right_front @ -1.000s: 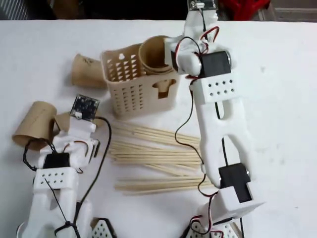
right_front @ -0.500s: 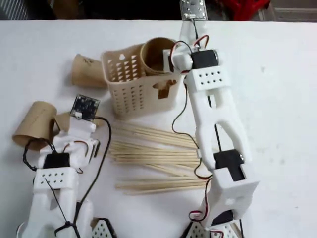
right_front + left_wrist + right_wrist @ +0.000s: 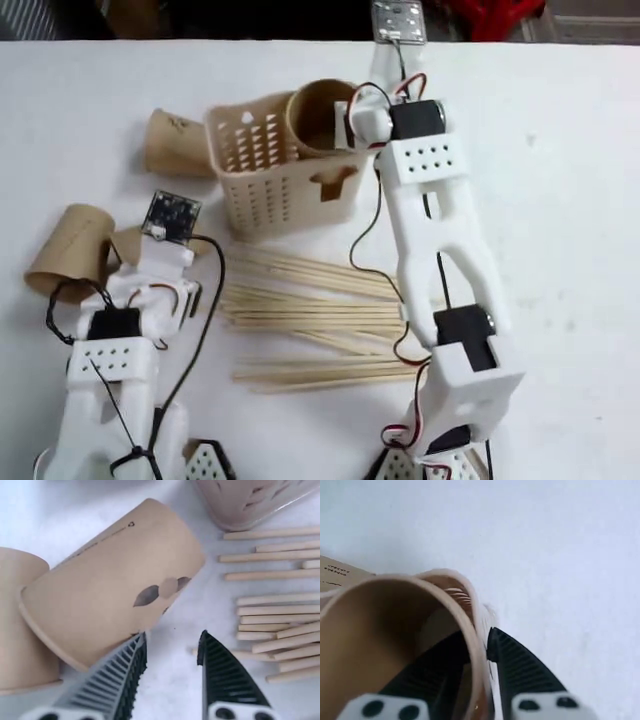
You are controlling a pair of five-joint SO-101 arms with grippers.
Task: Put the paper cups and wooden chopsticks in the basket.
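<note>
The right pincer [image 3: 480,636] was shut tight on the rim of a brown paper cup [image 3: 318,112], with one finger inside the cup and one outside. This cup sat mouth up in the cream plastic basket with little holes [image 3: 265,190], in the half of the basket nearest the right arm [image 3: 432,230]. It looked low enough, so I think the next move was just to let go and lift away. The basket's wall was right beside the pincer, so there was little room to open wide, but the way straight up looked open. The left pincer [image 3: 170,642] was open and held nothing. A second brown paper cup [image 3: 110,585] lay on its side right by one finger, its long side slanting across the gap. A third cup [image 3: 15,630] lay against that one, farther from the basket. A fourth cup [image 3: 175,143] lay just beside the basket, on the side away from the right arm. The left arm was nearer to all three. The pale wooden chopsticks [image 3: 320,310] lay flat in a loose pile on the white table [image 3: 560,150], near the basket, between the two arms, their long sides running from one arm toward the other.
</note>
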